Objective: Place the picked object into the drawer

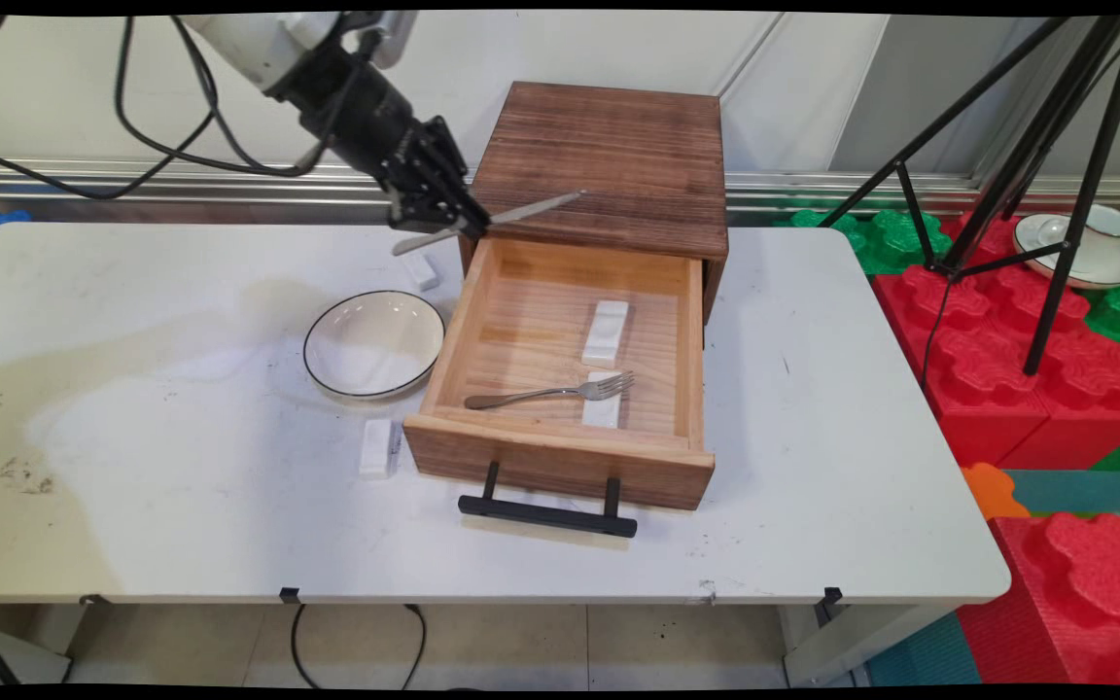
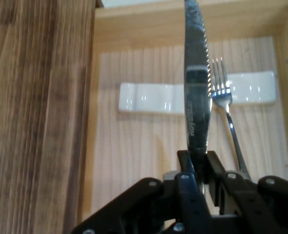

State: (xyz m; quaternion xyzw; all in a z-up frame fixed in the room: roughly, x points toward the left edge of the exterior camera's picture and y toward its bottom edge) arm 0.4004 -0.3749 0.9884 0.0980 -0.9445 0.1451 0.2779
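Note:
My gripper (image 1: 453,222) is shut on a metal table knife (image 1: 521,211), held nearly level above the back left corner of the open wooden drawer (image 1: 482,321). In the hand view the knife (image 2: 196,87) runs up from the gripper (image 2: 197,163) over the drawer floor. A fork (image 1: 560,391) lies in the drawer with its tines resting on a white rest (image 1: 602,412); a second white rest (image 1: 606,332) lies behind it. Both rests (image 2: 151,97) and the fork (image 2: 221,92) show in the hand view. The dark wooden cabinet (image 1: 609,160) stands behind.
A white bowl with a dark rim (image 1: 373,343) sits left of the drawer. Two more white rests lie on the table, one (image 1: 377,447) by the drawer's front left corner, one (image 1: 421,270) under the gripper. A black tripod (image 1: 1046,194) and red foam blocks (image 1: 1027,369) stand right.

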